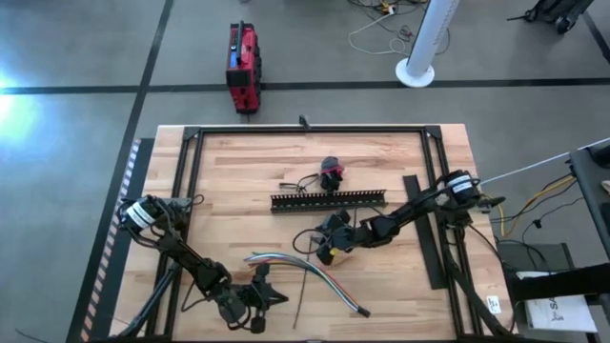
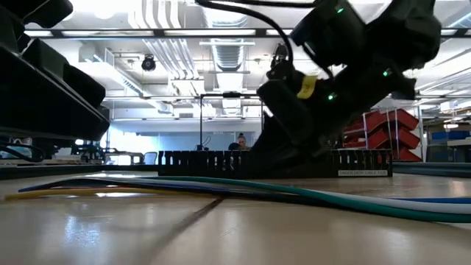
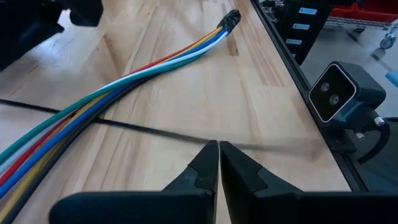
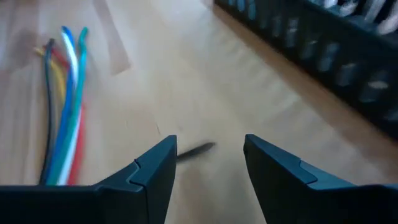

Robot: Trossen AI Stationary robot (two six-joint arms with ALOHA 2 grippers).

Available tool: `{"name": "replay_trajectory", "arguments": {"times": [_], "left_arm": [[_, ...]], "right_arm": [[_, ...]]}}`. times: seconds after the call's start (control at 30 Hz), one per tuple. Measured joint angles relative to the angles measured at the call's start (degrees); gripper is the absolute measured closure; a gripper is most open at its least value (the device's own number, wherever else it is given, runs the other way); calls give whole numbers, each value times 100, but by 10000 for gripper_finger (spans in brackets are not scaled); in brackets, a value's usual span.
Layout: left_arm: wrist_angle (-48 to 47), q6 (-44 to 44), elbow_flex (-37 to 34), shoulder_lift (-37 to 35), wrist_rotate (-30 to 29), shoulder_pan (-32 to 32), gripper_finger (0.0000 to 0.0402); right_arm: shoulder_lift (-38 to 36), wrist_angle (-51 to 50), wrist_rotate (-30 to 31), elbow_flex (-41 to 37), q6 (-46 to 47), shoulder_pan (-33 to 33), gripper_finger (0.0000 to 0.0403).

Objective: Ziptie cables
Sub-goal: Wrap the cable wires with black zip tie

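The cables [image 1: 305, 272], a loose bundle of green, white, blue, red and yellow wires, lie flat on the wooden table and show in the left wrist view [image 3: 124, 78] and the low view [image 2: 309, 196]. The ziptie [image 3: 143, 129], a thin black strip, lies on the table and passes under the bundle [image 1: 303, 291]. My left gripper [image 3: 217, 144] is shut at the table's near side [image 1: 281, 298], its tips above the table, short of the ziptie. My right gripper [image 4: 208, 146] hovers open over the table's middle [image 1: 329, 250]. A short dark strip end [image 4: 196, 149] lies below its gap. My left gripper's shut fingertips [image 3: 210, 152] hover short of the ziptie [image 3: 186, 137], slanting a little down toward it, across its length, a little way from the bundle. They do not touch it. The ziptie lies flat on the table.
A long black slotted duct [image 1: 329, 200] lies across the table beyond the right gripper. A red-and-black lump [image 1: 331, 173] sits behind it. A flat black strip [image 1: 424, 229] lies at the right. A black frame [image 1: 305, 131] rims the table, with a camera [image 3: 342, 93] at its near side.
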Motion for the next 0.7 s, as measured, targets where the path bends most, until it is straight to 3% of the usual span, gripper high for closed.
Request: {"name": "replay_trajectory", "arguments": {"times": [0.17,0.7], "left_arm": [[-45,-2,0,2,10,0,402],[-87,165,0,2,157,0,401]], "right_arm": [[335,448,-456,140,52,-82,230],[-138,181,-514,55,-433,92,234]]}}
